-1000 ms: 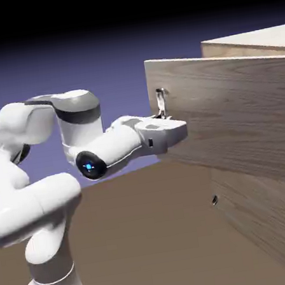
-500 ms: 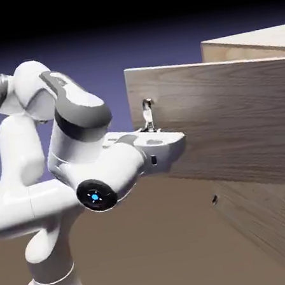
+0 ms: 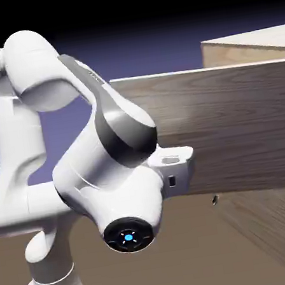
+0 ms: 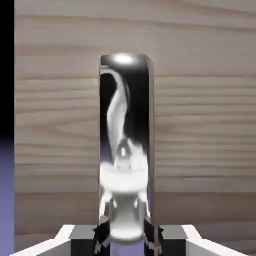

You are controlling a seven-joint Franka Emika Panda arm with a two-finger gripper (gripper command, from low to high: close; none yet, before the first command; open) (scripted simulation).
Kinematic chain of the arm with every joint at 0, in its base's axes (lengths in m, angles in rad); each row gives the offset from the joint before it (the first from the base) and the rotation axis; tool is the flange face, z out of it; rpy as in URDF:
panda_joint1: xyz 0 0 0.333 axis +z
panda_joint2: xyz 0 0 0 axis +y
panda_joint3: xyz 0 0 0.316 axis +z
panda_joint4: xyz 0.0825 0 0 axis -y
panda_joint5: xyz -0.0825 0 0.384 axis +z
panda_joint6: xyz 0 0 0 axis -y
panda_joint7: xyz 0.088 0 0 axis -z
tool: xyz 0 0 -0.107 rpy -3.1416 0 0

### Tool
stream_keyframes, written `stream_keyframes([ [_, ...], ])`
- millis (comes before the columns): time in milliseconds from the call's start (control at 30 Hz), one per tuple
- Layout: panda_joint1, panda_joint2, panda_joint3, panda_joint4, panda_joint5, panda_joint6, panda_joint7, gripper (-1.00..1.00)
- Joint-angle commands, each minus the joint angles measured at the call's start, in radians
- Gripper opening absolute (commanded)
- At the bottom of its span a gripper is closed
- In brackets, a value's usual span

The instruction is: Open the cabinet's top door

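The cabinet [image 3: 246, 43] stands at the exterior view's right. Its top door [image 3: 232, 125] is swung far out from the cabinet front, the free edge reaching toward the exterior view's left. My gripper [image 3: 177, 164] sits against the door's face, and the arm's elbow hides the handle in this view. In the hand view the silver bar handle [image 4: 125, 140] stands upright on the wood-grain door [image 4: 200, 125]. My gripper [image 4: 127, 236] is shut on the handle's lower end, with dark fingertips [image 4: 102, 237] on either side of it.
Below the open door is the matching lower panel [image 3: 274, 228], closed, with its small handle [image 3: 215, 200]. The arm's big white elbow [image 3: 124, 193] fills the middle of the exterior view. The brown floor [image 3: 207, 257] lies in front of the cabinet.
The top door has swung further open, its free edge moving toward the exterior view's left. The arm has folded back with it, and the elbow now covers the handle.
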Motion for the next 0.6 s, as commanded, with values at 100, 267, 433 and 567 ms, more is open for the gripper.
stream_keyframes([
  [100, -0.003, -0.145, 0.011, 0.131, -0.100, -0.011, -0.026, -1.00],
  [267, 0.005, -0.325, 0.027, 0.309, -0.211, -0.035, -0.031, -1.00],
  [433, 0.026, -0.493, 0.043, 0.490, -0.298, -0.073, -0.010, -1.00],
  [567, 0.051, -0.618, 0.056, 0.635, -0.353, -0.111, 0.018, -1.00],
])
